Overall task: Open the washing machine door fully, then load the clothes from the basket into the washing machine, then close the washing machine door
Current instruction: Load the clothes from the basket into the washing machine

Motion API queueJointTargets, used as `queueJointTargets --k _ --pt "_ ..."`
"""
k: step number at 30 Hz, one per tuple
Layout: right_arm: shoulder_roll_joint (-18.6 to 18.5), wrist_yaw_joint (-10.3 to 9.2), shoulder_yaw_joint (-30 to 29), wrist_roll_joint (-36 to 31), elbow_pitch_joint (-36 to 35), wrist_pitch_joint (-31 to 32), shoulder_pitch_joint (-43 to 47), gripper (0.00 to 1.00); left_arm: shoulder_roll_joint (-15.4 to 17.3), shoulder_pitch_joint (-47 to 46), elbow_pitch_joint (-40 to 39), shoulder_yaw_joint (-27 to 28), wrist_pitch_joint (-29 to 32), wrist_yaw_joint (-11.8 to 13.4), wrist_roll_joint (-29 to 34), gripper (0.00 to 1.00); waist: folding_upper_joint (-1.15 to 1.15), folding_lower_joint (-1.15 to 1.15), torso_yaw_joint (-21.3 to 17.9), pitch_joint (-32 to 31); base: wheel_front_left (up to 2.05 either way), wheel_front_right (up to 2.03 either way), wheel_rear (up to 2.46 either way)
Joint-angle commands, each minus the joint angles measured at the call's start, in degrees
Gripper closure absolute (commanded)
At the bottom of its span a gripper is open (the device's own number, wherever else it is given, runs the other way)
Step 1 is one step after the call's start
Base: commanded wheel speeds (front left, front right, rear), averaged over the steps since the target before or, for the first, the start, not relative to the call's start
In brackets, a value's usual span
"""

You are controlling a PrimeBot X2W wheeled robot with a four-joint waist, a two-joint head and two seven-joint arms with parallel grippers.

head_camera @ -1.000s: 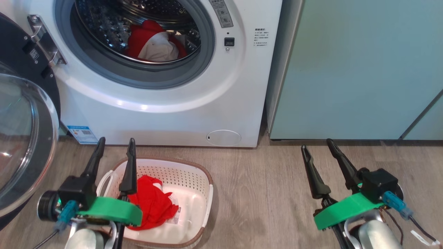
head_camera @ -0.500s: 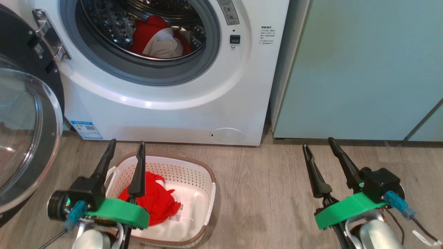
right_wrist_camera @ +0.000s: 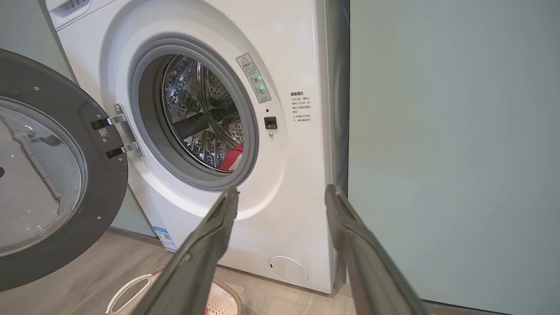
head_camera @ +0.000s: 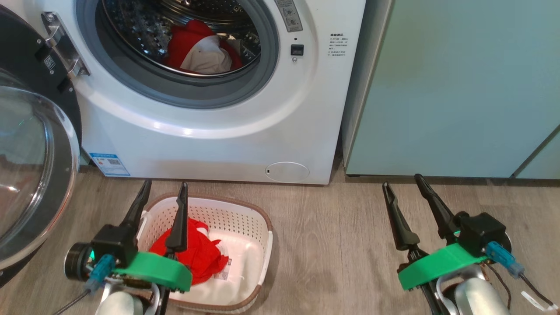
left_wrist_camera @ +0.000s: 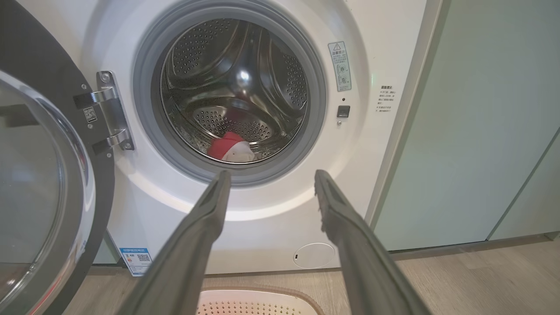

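Lower your left gripper (head_camera: 165, 183), fingers spread and empty, straight onto the clothes (head_camera: 197, 256) bunched at the left of the basket (head_camera: 264, 227), seemingly one garment, and pinch deep; your right gripper (head_camera: 401, 181) hangs spread, empty.

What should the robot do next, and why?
Probably lower the left claw into the basket onto the red clothes: it hangs open over them, the washing machine door stands open, and one garment already lies in the drum.
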Motion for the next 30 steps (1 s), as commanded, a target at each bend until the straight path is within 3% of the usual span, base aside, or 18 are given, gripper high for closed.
queueJointTargets --k 1,21,30 --pt "-0.03 0.00 1.38 0.23 -1.71 -0.54 -1.02 0.00 -0.02 -1.48 -1.48 1.47 -0.55 0.54 -0.36 0.00 0.00 0.01 0.02 -0.07 0.00 0.00 0.00" --pt "-0.03 0.00 1.52 0.07 -2.12 -0.54 -1.15 0.00 -0.03 -1.35 1.91 1.52 -0.55 0.43 -2.37 0.00 0.00 0.01 -0.01 1.44 0.00 0.00 0.00" --pt "-0.03 0.00 1.79 -1.02 -3.10 -0.54 -3.60 0.00 -0.03 -4.79 8.39 1.24 -0.55 -0.13 -3.45 0.00 0.00 0.01 -0.23 9.22 0.00 0.00 0.00"
